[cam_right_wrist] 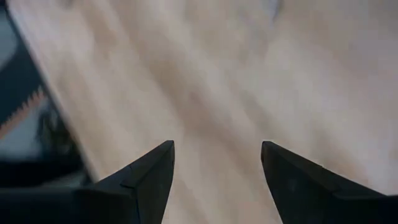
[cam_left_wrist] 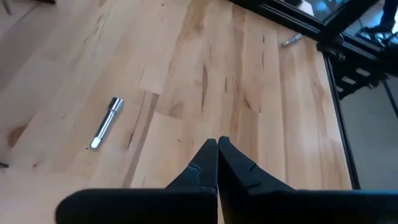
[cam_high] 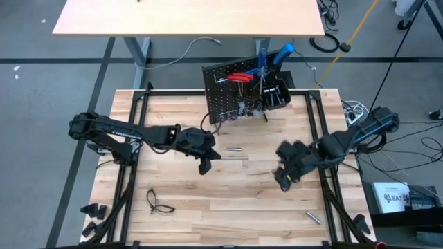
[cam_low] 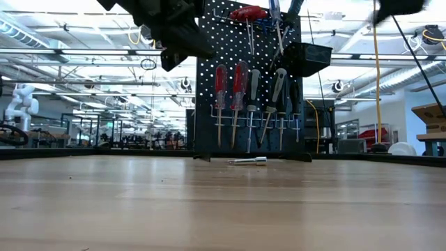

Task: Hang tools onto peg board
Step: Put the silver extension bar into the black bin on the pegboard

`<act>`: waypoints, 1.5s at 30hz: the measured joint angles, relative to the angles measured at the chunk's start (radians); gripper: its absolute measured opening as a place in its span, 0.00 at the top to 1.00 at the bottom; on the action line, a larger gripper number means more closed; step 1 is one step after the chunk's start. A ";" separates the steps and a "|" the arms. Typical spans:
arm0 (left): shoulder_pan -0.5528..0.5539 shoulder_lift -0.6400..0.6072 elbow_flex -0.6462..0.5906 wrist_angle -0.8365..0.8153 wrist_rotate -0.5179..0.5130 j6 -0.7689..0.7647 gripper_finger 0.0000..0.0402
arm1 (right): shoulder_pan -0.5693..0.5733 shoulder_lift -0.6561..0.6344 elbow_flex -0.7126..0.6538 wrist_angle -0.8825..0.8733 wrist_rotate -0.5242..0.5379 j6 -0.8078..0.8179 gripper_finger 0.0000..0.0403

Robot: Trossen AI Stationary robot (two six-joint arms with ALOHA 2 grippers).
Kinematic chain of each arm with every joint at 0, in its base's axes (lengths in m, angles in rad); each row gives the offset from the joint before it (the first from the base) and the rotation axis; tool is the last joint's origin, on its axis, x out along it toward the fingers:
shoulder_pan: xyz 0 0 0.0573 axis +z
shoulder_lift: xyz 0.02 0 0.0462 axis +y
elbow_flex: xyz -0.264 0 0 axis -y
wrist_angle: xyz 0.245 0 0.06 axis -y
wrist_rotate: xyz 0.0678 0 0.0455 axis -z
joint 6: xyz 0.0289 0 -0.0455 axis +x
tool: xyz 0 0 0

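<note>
Across the far edge of the wooden bench (cam_high: 228, 200) stands the peg board (cam_high: 225, 93), a black perforated metal panel. The low view alone shows its front: a row of tools (cam_low: 240, 104) hanging upright from a silver hook rail (cam_low: 254, 129), screwdrivers with glossy red handles and others dark or grey, their thin steel shafts pointing down. More tools hang near the top beside a small black bin (cam_low: 310, 57).

From above, a slim silver bit (cam_high: 234, 149) lies on the planks in front of the board; the low view shows the same piece lying flat near the board's feet, and the left wrist view shows it as a short polished cylinder with a wider socket end. A second silver bit (cam_high: 313, 217) rests near the front right corner, well apart.

The left hand (cam_high: 205, 166) hovers near the first bit, its dark pointed fingers (cam_left_wrist: 205, 165) clenched together on nothing. The right hand (cam_high: 284, 180) moves swiftly over the bench's right side, its two wedge-shaped fingers (cam_right_wrist: 152, 171) released and spread wide, nothing between them.

A pair of clear glasses (cam_high: 158, 202) lies near the front left.
</note>
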 joint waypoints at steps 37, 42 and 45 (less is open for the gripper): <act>0.058 0.000 0.000 -0.012 0.117 0.118 1.00 | 0.347 0.256 -0.368 0.252 -0.794 0.507 0.43; 0.052 0.000 0.000 -0.018 0.117 0.092 1.00 | 0.351 0.258 -0.441 0.379 -0.823 0.531 0.45; 0.048 0.000 0.000 -0.019 0.116 0.080 1.00 | 0.351 0.261 -0.470 0.405 -0.822 0.541 0.49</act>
